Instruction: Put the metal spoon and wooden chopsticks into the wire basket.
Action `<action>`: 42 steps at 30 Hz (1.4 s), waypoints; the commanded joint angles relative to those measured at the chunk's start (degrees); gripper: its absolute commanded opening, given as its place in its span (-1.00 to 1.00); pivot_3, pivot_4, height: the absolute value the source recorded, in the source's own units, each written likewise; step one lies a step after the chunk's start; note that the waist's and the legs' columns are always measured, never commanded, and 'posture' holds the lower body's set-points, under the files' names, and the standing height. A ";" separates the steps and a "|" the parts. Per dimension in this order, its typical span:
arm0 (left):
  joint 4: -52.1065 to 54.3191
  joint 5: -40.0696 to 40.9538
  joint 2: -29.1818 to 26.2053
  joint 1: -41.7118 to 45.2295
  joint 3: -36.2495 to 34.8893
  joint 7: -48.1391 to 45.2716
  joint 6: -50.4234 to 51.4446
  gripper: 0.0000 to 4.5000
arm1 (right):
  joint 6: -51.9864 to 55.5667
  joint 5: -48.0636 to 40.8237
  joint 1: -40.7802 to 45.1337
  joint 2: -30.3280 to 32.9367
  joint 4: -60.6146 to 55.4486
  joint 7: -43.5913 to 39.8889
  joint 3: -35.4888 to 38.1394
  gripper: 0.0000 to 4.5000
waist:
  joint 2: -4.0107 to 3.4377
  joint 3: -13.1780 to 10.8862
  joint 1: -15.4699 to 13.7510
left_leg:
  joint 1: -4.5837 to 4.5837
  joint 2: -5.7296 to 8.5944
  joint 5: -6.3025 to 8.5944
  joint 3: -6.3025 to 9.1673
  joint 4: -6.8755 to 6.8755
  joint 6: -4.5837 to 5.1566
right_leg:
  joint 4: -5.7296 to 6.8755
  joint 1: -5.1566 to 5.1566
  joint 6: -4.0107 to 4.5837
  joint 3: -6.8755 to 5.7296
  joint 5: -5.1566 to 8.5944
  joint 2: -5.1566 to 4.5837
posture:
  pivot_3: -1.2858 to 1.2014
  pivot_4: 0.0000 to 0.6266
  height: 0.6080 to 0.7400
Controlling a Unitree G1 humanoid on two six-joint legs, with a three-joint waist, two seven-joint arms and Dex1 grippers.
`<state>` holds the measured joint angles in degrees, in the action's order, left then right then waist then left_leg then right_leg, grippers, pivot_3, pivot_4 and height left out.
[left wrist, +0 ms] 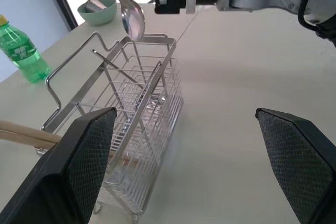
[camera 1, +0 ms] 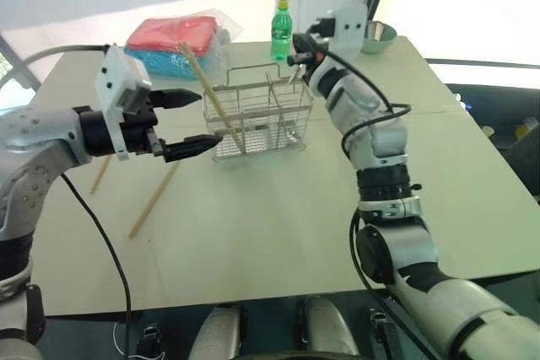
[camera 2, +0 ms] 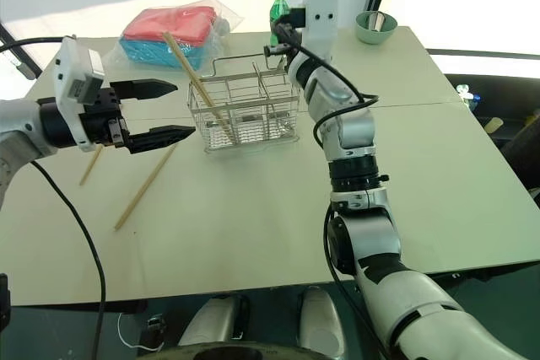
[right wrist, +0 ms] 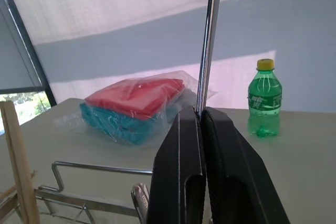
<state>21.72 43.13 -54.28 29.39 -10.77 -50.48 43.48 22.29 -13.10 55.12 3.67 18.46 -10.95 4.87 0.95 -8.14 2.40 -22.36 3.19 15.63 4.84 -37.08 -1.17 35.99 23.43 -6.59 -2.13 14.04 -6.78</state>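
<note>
Right gripper [right wrist: 203, 124] raised over far right end of rectangular silver wire-grid basket [camera 1: 257, 115], jaws pressed together, pinching thin handle of small shiny metal spoon [left wrist: 133, 18]. Handle sticking straight up past black fingers [right wrist: 181, 161]; round bowl hanging just above basket's top rim, not yet inside.

Left gripper [camera 1: 187, 123] held level, just beside basket's near-left end, jaws spread wide, nothing betw. them. Lower fingertip close to basket wall; touching or not, can't tell.

Basket upright on pale counter [camera 1: 278, 217], mid-far area, wire loop handle up. Two long light-tan wooden chopsticks [camera 1: 213, 99] already in basket's left compartment, leaning, top ends tilted toward far left, well above rim. Third chopstick [camera 1: 154, 200] flat on counter, near-left of basket, apart from it. Fourth stick [camera 1: 101, 174] lying further left on counter, partly hidden behind left arm.

Behind basket: clear plastic bag w/ red and teal folded cloths [camera 1: 179, 44], far left; green plastic bottle w/ yellow cap [camera 1: 281, 31], upright, far centre; pale green bowl [camera 1: 379, 36] w/ sth. metallic inside, far right corner.
</note>
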 commanded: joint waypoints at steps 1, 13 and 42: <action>1.99 0.59 -0.60 0.03 -3.16 0.95 -0.01 1.00 | -4.14 1.46 -1.77 -0.52 -0.53 -1.31 -1.83 -0.97 | -0.01 0.00 0.06 | 0.00 0.00 0.00 0.00 0.00 0.00 | 0.02 0.00 0.00 0.00 0.00 0.00 | 0.03 -0.52 -0.10; 1.44 0.15 -0.62 -0.19 -4.38 2.09 0.31 1.00 | -3.83 1.07 -4.58 1.22 -5.14 -0.43 -0.38 0.97 | 0.00 0.00 0.00 | 0.02 0.00 -0.01 -0.01 -0.01 -0.03 | 0.03 0.00 0.01 0.05 0.00 0.02 | 0.03 -0.52 -0.10; -34.69 -19.59 3.30 18.82 15.66 6.85 11.51 1.00 | 22.84 -34.52 -29.59 41.86 -47.82 -39.88 11.17 0.97 | 0.32 0.05 -2.02 | -0.04 -0.03 0.04 -0.06 -0.04 0.06 | -0.51 -0.27 -0.07 0.02 0.02 -0.08 | 0.03 -0.52 -0.10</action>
<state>-11.34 26.37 -50.99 46.10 4.05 -45.13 54.77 46.09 -46.45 25.82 45.91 -26.49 -52.43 14.01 1.27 -8.09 0.38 -22.41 3.17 15.67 4.79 -37.13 -1.11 35.46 23.13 -6.67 -2.12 14.06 -6.87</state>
